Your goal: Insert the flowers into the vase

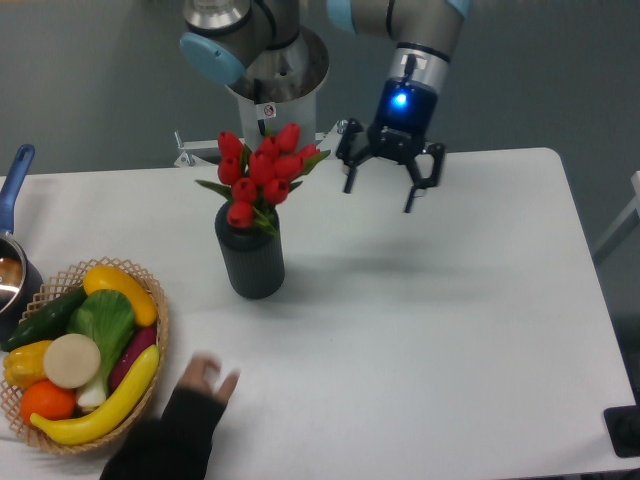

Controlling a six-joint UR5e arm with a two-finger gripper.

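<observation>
The red tulips (pixel 262 172) stand with their stems in the mouth of the dark grey ribbed vase (pixel 250 260), which stands upright on the white table left of centre. The blooms lean a little to the right above the rim. My gripper (pixel 380 187) hangs above the table to the right of the flowers, clear of them, with its black fingers spread open and nothing between them.
A wicker basket (pixel 150 370) of toy fruit and vegetables sits at the front left. A metal pot with a blue handle (pixel 14 182) is at the left edge. A person's dark-sleeved hand (pixel 185 415) reaches onto the table at the front, beside the basket.
</observation>
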